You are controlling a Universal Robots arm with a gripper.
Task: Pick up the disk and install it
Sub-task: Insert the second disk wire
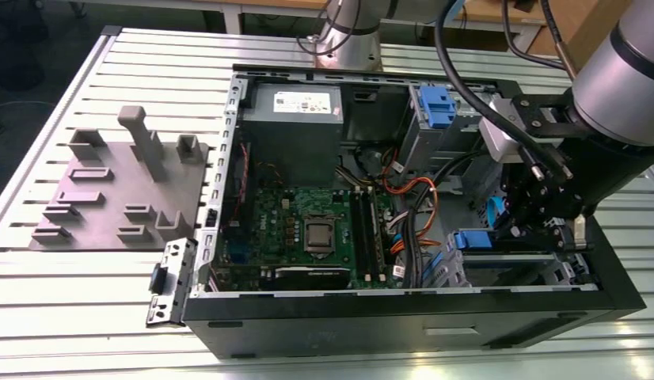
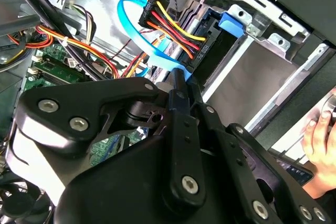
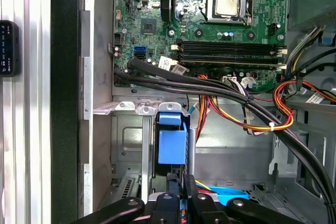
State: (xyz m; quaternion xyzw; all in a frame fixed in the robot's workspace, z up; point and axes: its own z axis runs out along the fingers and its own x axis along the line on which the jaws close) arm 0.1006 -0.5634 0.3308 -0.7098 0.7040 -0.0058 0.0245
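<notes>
Even, bright overhead light; soft shadows inside the case (image 1: pixel 412 313).

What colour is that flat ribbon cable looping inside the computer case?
Light blue flat ribbon cable, clearest in the second wrist view.

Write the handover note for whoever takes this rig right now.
Gripper: inside the case, right at the disk's blue bracket; it seems to be gripping something thin.
Disk: on edge in the drive bay, below the motherboard in the first wrist view.
Done: disk is in the bay.
Left: confirm it is fully seated, which is not visible.
Caution: a person's hand is just outside the case.
</notes>
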